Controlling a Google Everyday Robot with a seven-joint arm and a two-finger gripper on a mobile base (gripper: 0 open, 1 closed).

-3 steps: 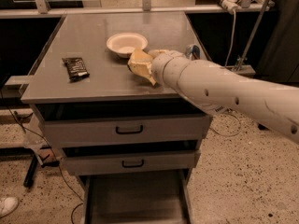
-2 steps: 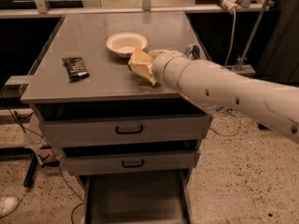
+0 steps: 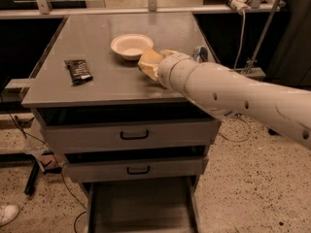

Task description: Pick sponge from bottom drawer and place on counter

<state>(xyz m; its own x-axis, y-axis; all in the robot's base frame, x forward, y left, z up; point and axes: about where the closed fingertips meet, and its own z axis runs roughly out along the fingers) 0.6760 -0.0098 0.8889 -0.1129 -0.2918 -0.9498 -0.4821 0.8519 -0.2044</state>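
Note:
The yellow-tan sponge point(image 3: 147, 62) stands tilted at the tip of my white arm, just right of the white bowl point(image 3: 131, 45), over the grey counter point(image 3: 107, 84). My gripper point(image 3: 155, 67) is at the sponge, mostly hidden behind the arm's thick wrist, and is opening. The bottom drawer point(image 3: 141, 210) is pulled open below, and the part of its grey floor that shows is bare.
A dark snack packet point(image 3: 78, 71) lies on the counter's left side. Two shallower drawers with black handles point(image 3: 134, 135) point(image 3: 138, 170) are closed. A small round object point(image 3: 200, 54) sits behind the arm. A white shoe point(image 3: 7, 213) and cables lie on the floor at the left.

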